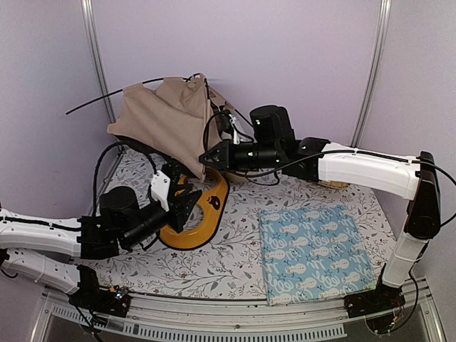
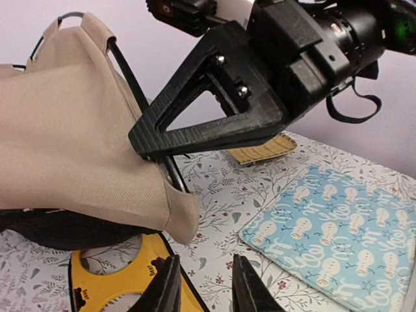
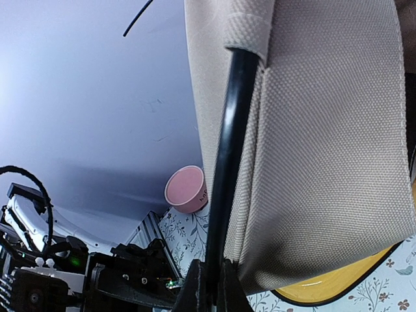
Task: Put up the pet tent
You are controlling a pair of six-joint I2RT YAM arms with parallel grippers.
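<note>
On the left of the flowered table cloth, at about 8 o'clock in the view from above, the left gripper is held high over the yellow tray. A gap is seen between its two fingers and nothing is held in them; only their tips are shown in its own camera, cut off by the bottom edge. The pet tent is found at about 11 o'clock, at the back of the table, its beige cloth held up in the air and not standing. A thin pole end is stuck out from it toward 10 o'clock. A strip of black lining is seen under its lower edge, but the inside is hidden. The tray is partly covered by the tent and by the left gripper, so its full shape cannot be made out. Just to the right, near the middle of the table, the right gripper is closed tight on a black pole at the tent's edge, where the pole goes into a cloth sleeve. A pink cup is seen only in the right wrist view. A tan woven thing is mostly hidden behind the right arm, and what it is cannot be told. At 5 o'clock the blue mat is laid flat.
</note>
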